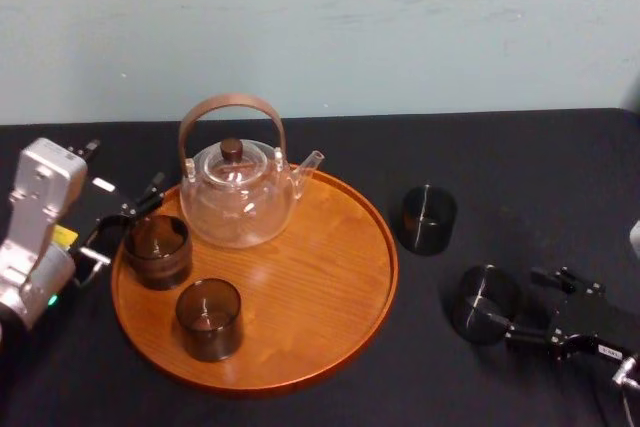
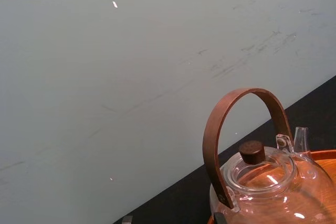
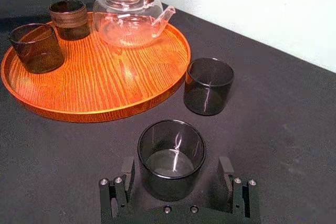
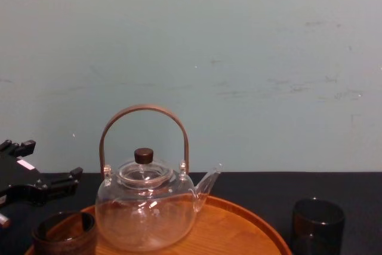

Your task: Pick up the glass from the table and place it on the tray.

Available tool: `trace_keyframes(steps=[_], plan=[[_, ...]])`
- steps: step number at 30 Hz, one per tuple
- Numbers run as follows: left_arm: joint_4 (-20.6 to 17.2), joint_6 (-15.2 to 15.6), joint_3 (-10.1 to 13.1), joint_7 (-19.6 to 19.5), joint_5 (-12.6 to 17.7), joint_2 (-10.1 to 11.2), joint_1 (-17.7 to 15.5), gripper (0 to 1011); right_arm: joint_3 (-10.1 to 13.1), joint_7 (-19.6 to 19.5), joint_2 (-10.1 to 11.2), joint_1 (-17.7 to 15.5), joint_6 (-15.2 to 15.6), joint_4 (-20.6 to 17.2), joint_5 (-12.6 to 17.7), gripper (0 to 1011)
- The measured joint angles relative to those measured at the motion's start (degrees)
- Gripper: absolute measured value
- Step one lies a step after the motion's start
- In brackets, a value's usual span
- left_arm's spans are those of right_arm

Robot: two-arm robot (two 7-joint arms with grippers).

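Observation:
A dark smoked glass (image 3: 171, 153) stands upright on the black table (image 3: 294, 129) to the right of the tray. My right gripper (image 3: 176, 165) is open, one finger on each side of this glass (image 1: 484, 304), with a small gap on both sides. In the head view the right gripper (image 1: 522, 305) comes in from the right. The round orange-brown tray (image 1: 310, 287) carries a glass teapot (image 1: 238, 197) and two dark glasses. My left gripper (image 1: 122, 229) is open at the tray's left edge, beside the banded glass (image 1: 157, 250).
A second dark glass (image 1: 428, 219) stands on the table just off the tray's right rim, beyond the one between my fingers. Another dark glass (image 1: 209, 319) sits at the tray's front left. A pale wall runs behind the table.

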Motion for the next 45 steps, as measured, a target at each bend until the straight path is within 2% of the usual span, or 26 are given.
trace_keyframes(steps=[22,32,45], plan=[[0.0,0.0,0.0,0.0,0.0,0.0,0.0,1002,-4.9,1.2,-1.3,6.5,3.0,4.2,0.0,1002],[0.0,0.0,0.0,0.0,0.0,0.0,0.0,1001,-6.6,1.4,-1.6,8.3,3.5,5.0,-0.1,1002],[0.0,0.0,0.0,0.0,0.0,0.0,0.0,1002,-7.3,0.2,-1.9,9.2,4.3,5.3,-0.6,1002]])
